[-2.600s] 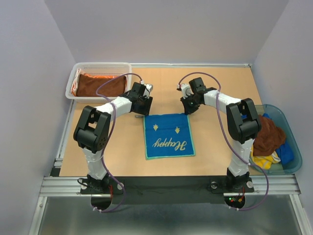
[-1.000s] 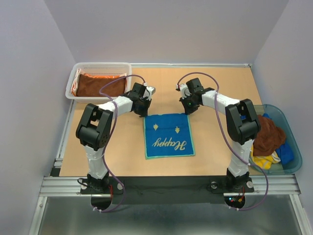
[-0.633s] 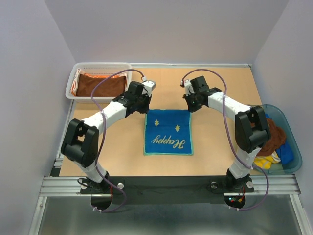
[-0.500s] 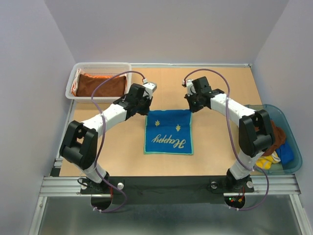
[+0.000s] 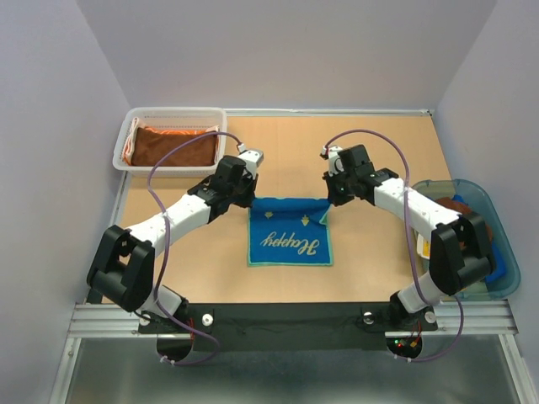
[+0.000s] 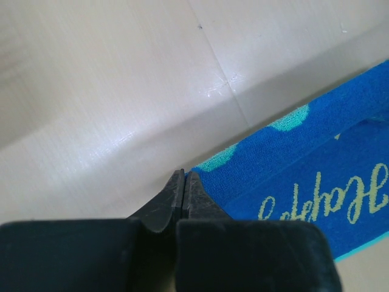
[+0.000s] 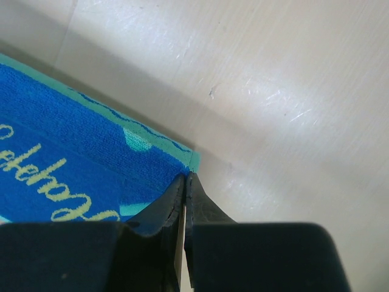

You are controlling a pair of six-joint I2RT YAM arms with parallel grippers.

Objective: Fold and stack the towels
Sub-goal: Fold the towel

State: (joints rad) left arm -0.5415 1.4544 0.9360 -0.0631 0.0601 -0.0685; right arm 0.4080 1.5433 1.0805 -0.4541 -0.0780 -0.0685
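Note:
A blue towel (image 5: 288,236) with yellow "Happy" lettering and a teal border lies mid-table. Its far edge is raised off the wood. My left gripper (image 5: 250,199) is shut on the far left corner, and my right gripper (image 5: 326,204) is shut on the far right corner. In the left wrist view the closed gripper (image 6: 184,177) pinches the blue towel (image 6: 316,176) at its corner. The right wrist view shows the same on the other side: the closed gripper (image 7: 185,180) holds the teal-edged corner of the towel (image 7: 73,140) above the table.
A white mesh basket (image 5: 126,160) at the far left holds a folded brown towel (image 5: 173,147) over an orange one (image 5: 130,140). A translucent blue-green tub (image 5: 504,273) at the right edge holds more towels, partly hidden by my right arm.
Both grippers have come toward the near edge with the towel's far corners pinched. The far edge has risen off the table and both arms have folded back.

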